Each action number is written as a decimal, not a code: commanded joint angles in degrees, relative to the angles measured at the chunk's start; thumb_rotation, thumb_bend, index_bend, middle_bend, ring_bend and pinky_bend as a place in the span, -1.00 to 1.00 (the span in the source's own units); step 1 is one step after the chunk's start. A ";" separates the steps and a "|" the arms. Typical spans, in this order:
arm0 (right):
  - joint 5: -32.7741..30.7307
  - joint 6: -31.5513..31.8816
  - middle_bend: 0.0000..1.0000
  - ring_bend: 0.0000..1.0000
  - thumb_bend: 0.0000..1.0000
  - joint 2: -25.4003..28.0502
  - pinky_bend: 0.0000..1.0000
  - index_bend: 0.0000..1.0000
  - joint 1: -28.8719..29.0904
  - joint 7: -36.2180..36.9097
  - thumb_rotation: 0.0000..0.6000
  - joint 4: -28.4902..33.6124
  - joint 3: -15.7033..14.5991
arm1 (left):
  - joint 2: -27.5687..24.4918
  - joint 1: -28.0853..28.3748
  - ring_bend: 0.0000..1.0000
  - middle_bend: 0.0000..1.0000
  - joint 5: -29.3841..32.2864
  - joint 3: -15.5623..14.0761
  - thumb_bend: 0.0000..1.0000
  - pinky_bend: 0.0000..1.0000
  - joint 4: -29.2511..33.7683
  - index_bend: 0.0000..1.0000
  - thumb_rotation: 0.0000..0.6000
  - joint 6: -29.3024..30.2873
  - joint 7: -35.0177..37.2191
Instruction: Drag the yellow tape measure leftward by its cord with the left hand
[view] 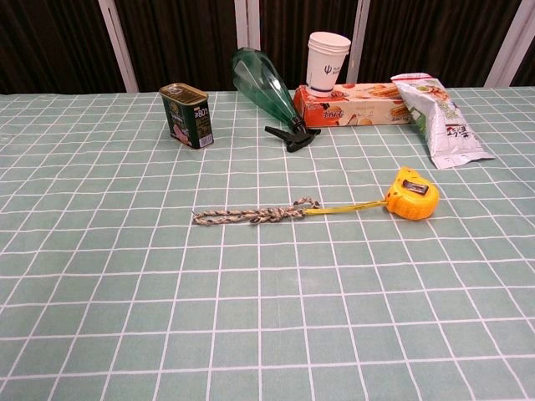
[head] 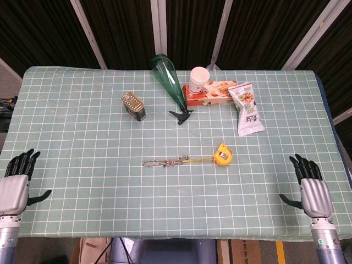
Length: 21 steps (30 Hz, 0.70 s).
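Note:
The yellow tape measure (head: 223,154) (view: 412,194) lies near the middle of the table, right of centre. A short yellow strip runs left from it to a braided cord (head: 164,162) (view: 251,215) stretched out flat on the cloth. My left hand (head: 15,184) hovers open at the table's front left corner, far from the cord. At the front right, my right hand (head: 312,187) is open too, fingers spread. Neither hand appears in the chest view.
Along the back stand a green spray bottle (head: 170,82) lying on its side, a small tin can (head: 133,105), a paper cup (head: 199,78) on a snack box (head: 212,93), and a snack bag (head: 246,108). A green checked cloth (head: 82,143) covers the table.

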<state>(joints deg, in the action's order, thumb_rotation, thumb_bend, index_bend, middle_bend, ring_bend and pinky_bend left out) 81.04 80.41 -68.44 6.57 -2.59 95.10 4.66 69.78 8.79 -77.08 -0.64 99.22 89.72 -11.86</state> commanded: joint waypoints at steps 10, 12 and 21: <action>-1.11 -0.85 -1.00 -1.00 -0.66 0.42 -1.00 -1.00 0.10 0.69 1.00 0.55 0.22 | 0.12 -0.06 -1.00 -1.00 0.37 1.31 -0.99 -1.00 0.67 -1.00 1.00 -1.53 -1.05; -1.14 -0.94 -1.00 -1.00 -0.67 0.48 -1.00 -1.00 0.12 0.68 1.00 0.79 0.19 | -0.09 0.25 -1.00 -1.00 -0.33 1.52 -0.99 -1.00 0.82 -1.00 1.00 -1.70 -1.48; -1.64 -0.76 -1.00 -1.00 -0.67 0.63 -1.00 -1.00 -0.02 0.58 1.00 1.19 0.39 | -3.29 6.32 -1.00 -1.00 -4.33 2.28 -0.98 -1.00 5.81 -1.00 1.00 -9.66 -7.92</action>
<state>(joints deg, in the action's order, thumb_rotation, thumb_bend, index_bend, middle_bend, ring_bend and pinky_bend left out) 79.51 79.74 -67.84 6.54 -2.06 96.29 5.01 67.57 12.75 -80.59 0.99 102.87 83.05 -18.13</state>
